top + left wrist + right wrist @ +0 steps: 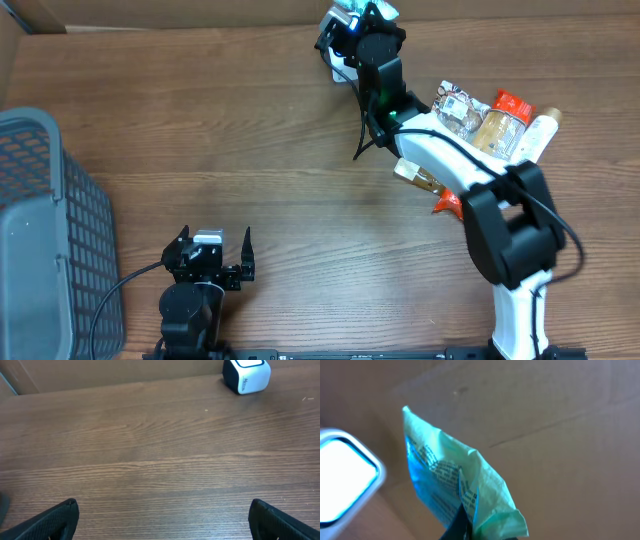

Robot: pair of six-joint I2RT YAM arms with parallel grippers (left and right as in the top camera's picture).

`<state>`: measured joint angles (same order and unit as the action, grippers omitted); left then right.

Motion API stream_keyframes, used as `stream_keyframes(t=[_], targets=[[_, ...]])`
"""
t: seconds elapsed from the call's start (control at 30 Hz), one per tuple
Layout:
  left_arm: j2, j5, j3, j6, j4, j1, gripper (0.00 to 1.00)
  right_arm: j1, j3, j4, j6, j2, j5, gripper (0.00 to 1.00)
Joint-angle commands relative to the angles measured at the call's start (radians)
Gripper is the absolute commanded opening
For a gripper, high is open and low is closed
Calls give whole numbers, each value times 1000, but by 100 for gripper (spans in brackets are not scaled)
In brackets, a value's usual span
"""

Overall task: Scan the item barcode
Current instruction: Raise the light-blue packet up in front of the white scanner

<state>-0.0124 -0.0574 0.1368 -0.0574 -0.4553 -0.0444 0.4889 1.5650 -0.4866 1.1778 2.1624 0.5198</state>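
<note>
As the right hand (pixel 462 527) pinches a packet (pixel 452 477), the left hand (pixel 164 507) gapes.

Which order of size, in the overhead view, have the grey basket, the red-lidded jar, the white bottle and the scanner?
1. grey basket, by far.
2. red-lidded jar and white bottle: they look alike.
scanner: partly hidden by the right arm, so unranked.

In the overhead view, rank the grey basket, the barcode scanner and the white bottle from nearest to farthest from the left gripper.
1. grey basket, at the left edge, beside the left gripper.
2. barcode scanner, far side, right of centre.
3. white bottle, in the item pile at the right.
</note>
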Motion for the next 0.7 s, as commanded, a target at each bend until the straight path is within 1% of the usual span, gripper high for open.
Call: stream_keyframes(t=[0.0,0.1,0.13,0.4,0.67], targets=[[8,-9,-6,13,-1,0,100,-13,12,-155,314,106,42,4],[8,-9,-6,13,-1,0,100,-13,12,-227,397,155,26,4],[8,-9,-6,13,-1,0,100,-13,12,-232,402,161,16,4],[8,-9,-6,13,-1,0,100,-13,14,-298,402,164,-18,4],[8,-9,-6,13,-1,0,100,-10,13,-290,394,164,-30,4]])
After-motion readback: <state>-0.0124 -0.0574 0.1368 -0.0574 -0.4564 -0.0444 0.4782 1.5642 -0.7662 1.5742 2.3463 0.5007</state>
